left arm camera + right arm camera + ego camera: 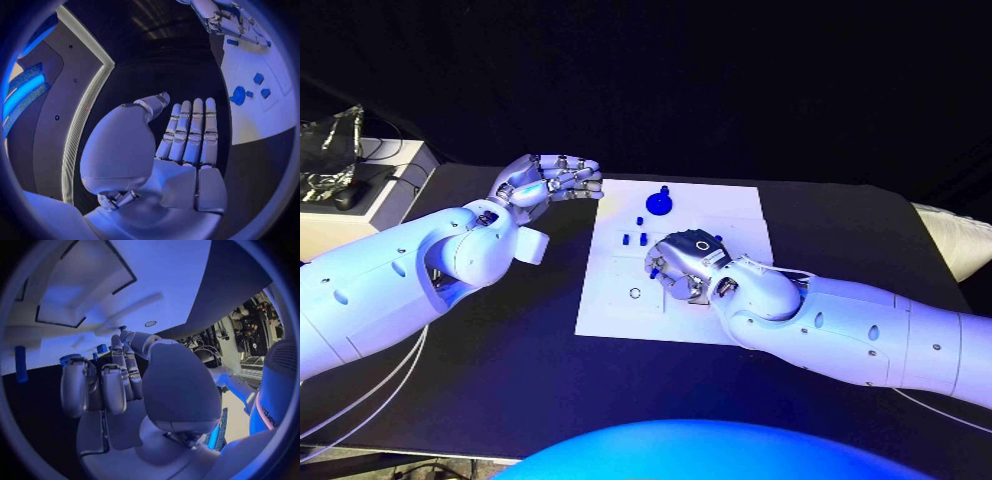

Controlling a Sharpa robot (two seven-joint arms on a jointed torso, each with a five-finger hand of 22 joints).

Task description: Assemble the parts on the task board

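My right hand point(684, 263) is over the middle of the task board point(733, 205), back of the hand up, fingers curled down toward the plate. They hold a small blue part: the head view shows it between the thumb and index fingertips. In the right wrist view the fingers point(114, 385) lie bent side by side with small blue pieces past their tips. My judgement: the hand is low so it can seat the part.

My left hand point(548, 181) is off the board, above bare table point(516, 380) at about 10 o'clock from the board's centre. In the left wrist view its fingers point(190, 132) are straight, side by side, holding nothing. I read this as parked clear, leaving the board free.

Parts: a round blue piece point(659, 202) sits at 12 o'clock on the board, and short blue pieces point(635, 239) lie just beside my right hand at about 10 o'clock from it. A small ring mark point(635, 294) lies at 8 o'clock.
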